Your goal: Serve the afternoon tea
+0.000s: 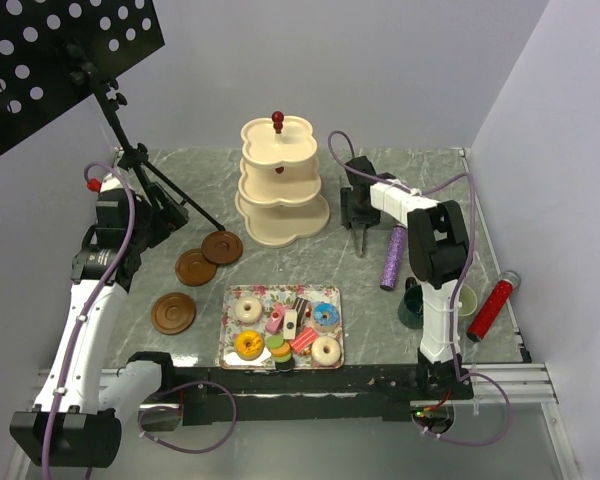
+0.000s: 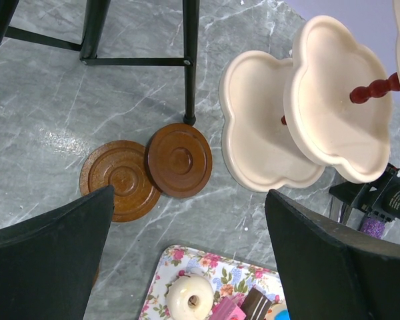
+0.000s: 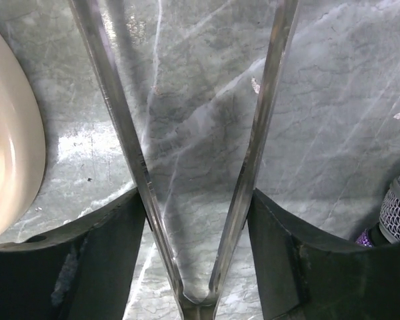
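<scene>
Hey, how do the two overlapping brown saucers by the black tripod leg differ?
The reddish-brown round saucer rests partly atop the paler brown round saucer, which lies flat. The reddish one sits nearer the cream three-tier stand. Both show ringed centres.

With the arm bases at 6 o'clock, the tray [image 1: 270, 291] lies at 6 o'clock on the table [image 1: 380, 180], with doughnuts [image 1: 247, 309] toward its four corners and cake slices [image 1: 301, 310] and macarons [image 1: 280, 350] crowded between them. The three-tier stand [image 1: 283, 185] stands at 12 o'clock from the tray, the tongs [image 1: 361, 238] at the stand's 4 o'clock and the microphone [image 1: 391, 258] beyond them on that line. A pair of saucers [image 1: 222, 247], the farther overlapping the nearer, sits at 10 o'clock from the tray, a third saucer [image 1: 172, 312] at 9 o'clock, two mugs [image 1: 467, 298] at 3 o'clock.
</scene>
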Robot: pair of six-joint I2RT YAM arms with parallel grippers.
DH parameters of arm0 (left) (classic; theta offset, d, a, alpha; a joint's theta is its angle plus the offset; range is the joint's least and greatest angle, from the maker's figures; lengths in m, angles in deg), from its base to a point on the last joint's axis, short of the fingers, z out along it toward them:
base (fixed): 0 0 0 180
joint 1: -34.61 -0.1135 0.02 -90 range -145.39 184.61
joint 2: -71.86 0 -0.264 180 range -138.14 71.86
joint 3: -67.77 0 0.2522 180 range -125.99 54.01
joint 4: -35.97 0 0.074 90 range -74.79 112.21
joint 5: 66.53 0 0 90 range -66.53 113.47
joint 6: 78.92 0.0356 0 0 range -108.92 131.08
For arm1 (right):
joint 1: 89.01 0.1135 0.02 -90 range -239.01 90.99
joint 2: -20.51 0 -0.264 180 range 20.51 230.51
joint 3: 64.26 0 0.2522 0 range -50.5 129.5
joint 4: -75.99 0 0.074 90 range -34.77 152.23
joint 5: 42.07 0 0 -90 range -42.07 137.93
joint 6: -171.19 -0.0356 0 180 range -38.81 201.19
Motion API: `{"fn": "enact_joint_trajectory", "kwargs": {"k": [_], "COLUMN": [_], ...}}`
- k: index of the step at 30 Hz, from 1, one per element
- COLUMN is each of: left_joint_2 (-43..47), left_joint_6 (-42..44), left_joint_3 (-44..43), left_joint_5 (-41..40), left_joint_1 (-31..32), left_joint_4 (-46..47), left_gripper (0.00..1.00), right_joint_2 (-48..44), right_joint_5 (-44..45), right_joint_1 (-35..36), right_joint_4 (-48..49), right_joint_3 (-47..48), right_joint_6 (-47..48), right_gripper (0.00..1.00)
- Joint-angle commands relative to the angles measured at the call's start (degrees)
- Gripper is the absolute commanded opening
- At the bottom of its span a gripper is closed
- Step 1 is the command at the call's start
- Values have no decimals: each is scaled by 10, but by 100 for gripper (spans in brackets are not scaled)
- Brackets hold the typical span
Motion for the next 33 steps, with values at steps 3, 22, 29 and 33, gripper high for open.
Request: {"fn": "enact_joint_trajectory", "kwargs": {"k": [3, 22, 29, 33], "left_joint_2": [10, -9, -3, 10], "left_joint_6": [-10, 7, 11, 20], "left_joint_3": [-7, -28, -34, -30], "left_joint_5": [-2, 4, 12, 13], "left_joint_1": [-2, -2, -2, -2], "left_joint_4": [17, 11, -4, -7], "left_gripper": [100, 100, 100, 100], "right_joint_2": [-74, -248, -316, -368], "right_joint_5": [13, -34, -39, -41], "right_joint_1": [3, 2, 3, 6], "right_joint_4": [-27, -152, -183, -199], "right_joint_3": [-20, -57, -65, -85], "right_joint_6": [22, 17, 15, 19], "right_gripper": [61, 55, 55, 54]}}
